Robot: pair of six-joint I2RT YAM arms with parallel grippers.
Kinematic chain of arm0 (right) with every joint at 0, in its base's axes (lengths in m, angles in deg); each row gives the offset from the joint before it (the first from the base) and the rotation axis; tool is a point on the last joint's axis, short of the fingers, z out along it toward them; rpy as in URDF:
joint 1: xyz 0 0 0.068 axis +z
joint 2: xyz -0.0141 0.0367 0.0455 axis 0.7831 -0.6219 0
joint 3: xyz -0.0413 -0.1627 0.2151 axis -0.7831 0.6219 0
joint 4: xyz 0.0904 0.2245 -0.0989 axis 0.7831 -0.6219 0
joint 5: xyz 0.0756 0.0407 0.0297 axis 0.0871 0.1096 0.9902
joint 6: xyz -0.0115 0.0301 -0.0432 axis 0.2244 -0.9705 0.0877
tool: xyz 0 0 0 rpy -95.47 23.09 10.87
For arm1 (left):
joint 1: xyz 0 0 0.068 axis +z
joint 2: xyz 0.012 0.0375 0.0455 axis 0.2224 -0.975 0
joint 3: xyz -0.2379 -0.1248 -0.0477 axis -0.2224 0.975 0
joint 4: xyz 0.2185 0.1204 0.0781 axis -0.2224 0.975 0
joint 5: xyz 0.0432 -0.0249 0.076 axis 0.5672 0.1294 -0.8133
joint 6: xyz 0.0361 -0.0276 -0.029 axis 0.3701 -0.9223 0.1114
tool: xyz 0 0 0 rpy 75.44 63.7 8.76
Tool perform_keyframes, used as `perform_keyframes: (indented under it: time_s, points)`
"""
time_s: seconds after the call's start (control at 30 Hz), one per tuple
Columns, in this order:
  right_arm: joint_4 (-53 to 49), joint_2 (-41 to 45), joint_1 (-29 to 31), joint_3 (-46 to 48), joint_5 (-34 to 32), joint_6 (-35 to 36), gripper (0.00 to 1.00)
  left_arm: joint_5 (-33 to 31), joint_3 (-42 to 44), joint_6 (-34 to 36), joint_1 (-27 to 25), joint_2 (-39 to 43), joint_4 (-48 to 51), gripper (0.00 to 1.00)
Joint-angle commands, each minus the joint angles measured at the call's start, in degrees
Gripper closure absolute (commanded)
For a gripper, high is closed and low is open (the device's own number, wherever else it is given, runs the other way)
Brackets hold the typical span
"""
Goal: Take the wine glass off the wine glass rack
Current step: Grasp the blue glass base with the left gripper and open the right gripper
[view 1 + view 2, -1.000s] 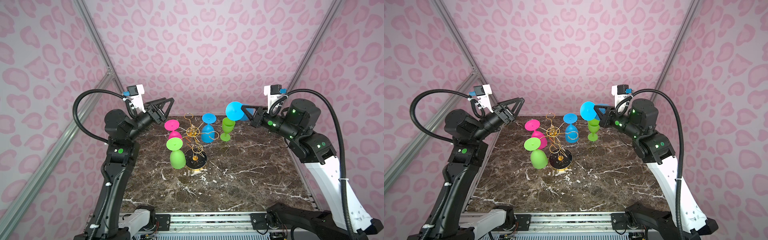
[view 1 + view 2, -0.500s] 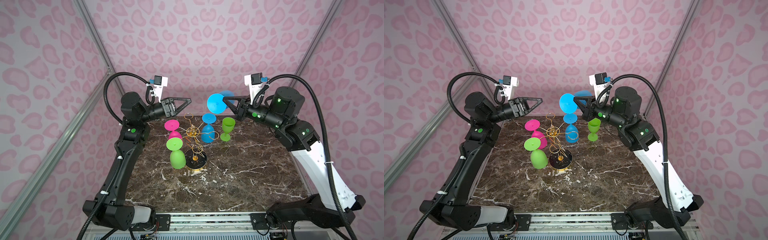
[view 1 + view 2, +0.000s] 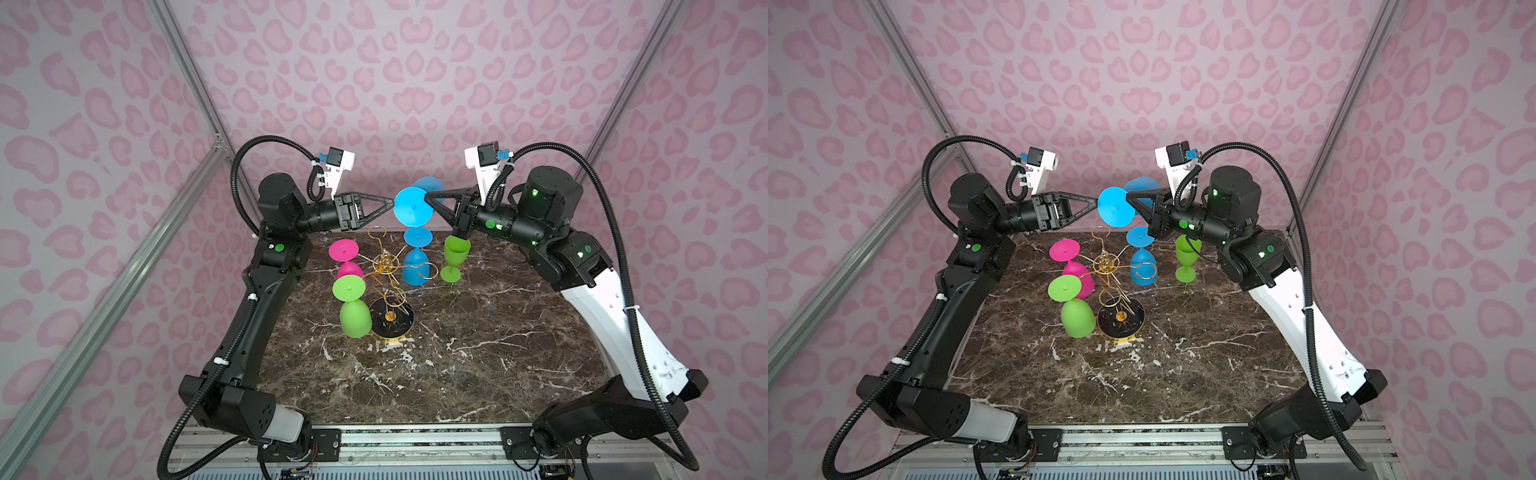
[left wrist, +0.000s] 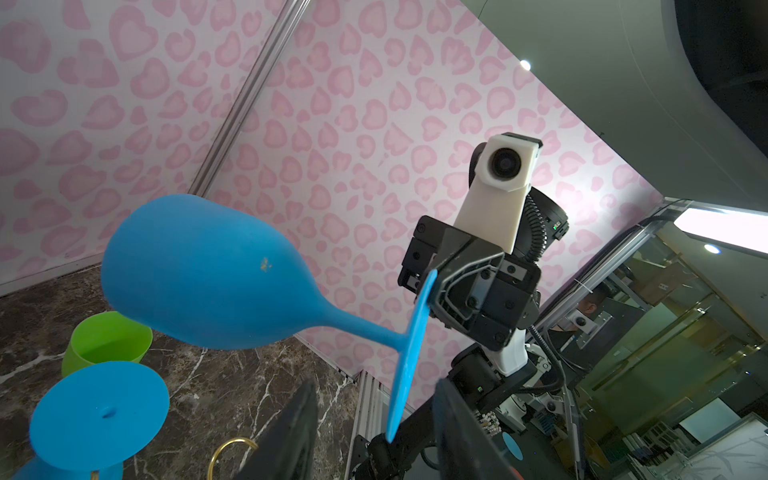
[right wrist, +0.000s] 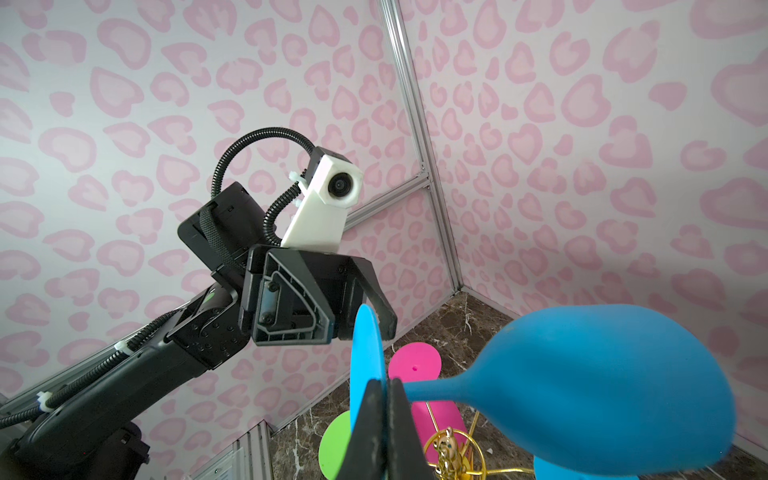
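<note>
Two pincers meet in the air above the far side of the wine glass rack (image 3: 385, 262), one on each side of a blue wine glass (image 3: 413, 208). The glass lies roughly on its side, foot toward the near edge and bowl toward the far wall. The right pincer (image 3: 428, 198) is clamped tight on the right edge of the foot. The left pincer (image 3: 390, 202) stands partly open, and its fingers (image 5: 384, 316) straddle the opposite edge of the foot with a gap on each side; no contact shows. The glass hangs clear of the rack and touches none of its wire loops.

The rack stands mid-worktop (image 3: 457, 365) on its round black base. Three glasses hang upside down from it: a pink glass (image 3: 343, 251) at the left, a green glass (image 3: 354, 319) nearer, and a second blue glass (image 3: 417, 270) at the far right. Just right of the rack, an upright green glass (image 3: 456, 251) stands on the marble.
</note>
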Motion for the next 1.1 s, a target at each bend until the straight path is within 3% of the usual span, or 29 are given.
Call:
perform_keyframes:
  time_s: [0.0,0.37,0.83,0.97,1.07]
  points:
    - [4.0,-1.05,0.07,-0.33,1.14,-0.93,1.0,0.52,-0.79,0.42,0.02,-0.24,-2.58,0.56]
    - [7.29,-4.34,0.06,-1.29,2.29,-2.39,1.0,-0.42,-0.67,0.63,-0.11,-0.24,-2.71,0.63]
    - [9.28,-7.6,0.07,-2.45,3.07,-2.77,1.0,-1.64,-0.96,-0.4,-0.06,-0.6,-2.71,0.83]
    - [9.39,-7.83,0.08,-2.52,2.73,-2.25,1.0,-2.73,-1.3,-0.63,-0.09,-0.36,-4.69,0.95]
    - [8.74,-7.78,0.01,-2.75,1.97,-1.36,1.0,-3.54,-1.5,-0.63,-0.07,-0.37,-4.75,0.96]
